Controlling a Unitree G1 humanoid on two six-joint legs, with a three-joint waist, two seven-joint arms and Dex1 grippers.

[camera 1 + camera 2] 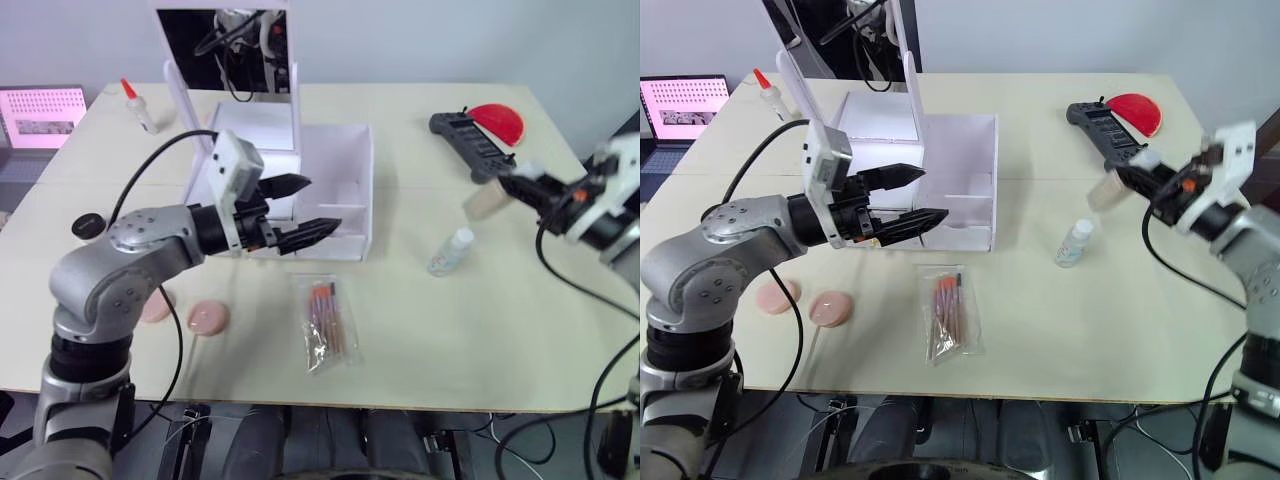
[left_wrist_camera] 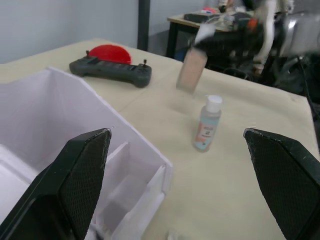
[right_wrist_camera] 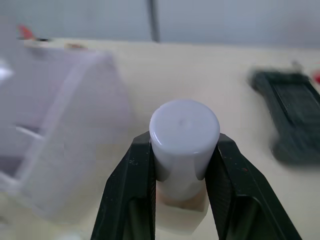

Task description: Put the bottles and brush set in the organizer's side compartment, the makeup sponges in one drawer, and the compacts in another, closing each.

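Observation:
The white organizer (image 1: 335,195) with a mirror stands mid-table. My left gripper (image 1: 323,204) hovers open just in front of it, nothing between its fingers (image 2: 75,185). To the right, my right gripper (image 1: 512,186) is raised above the table and shut on a beige bottle with a white cap (image 3: 184,135). Below it a small clear bottle (image 1: 452,252) stands on the table. The brush set (image 1: 325,320) lies in a clear bag near the front. Two pink makeup sponges (image 1: 208,317) lie at the front left. A black round compact (image 1: 88,225) lies at the left.
A black controller (image 1: 470,140) and a red disc (image 1: 497,122) lie at the back right. A red-tipped squeeze bottle (image 1: 138,105) stands at the back left, beside a laptop (image 1: 40,118) off the table's left edge.

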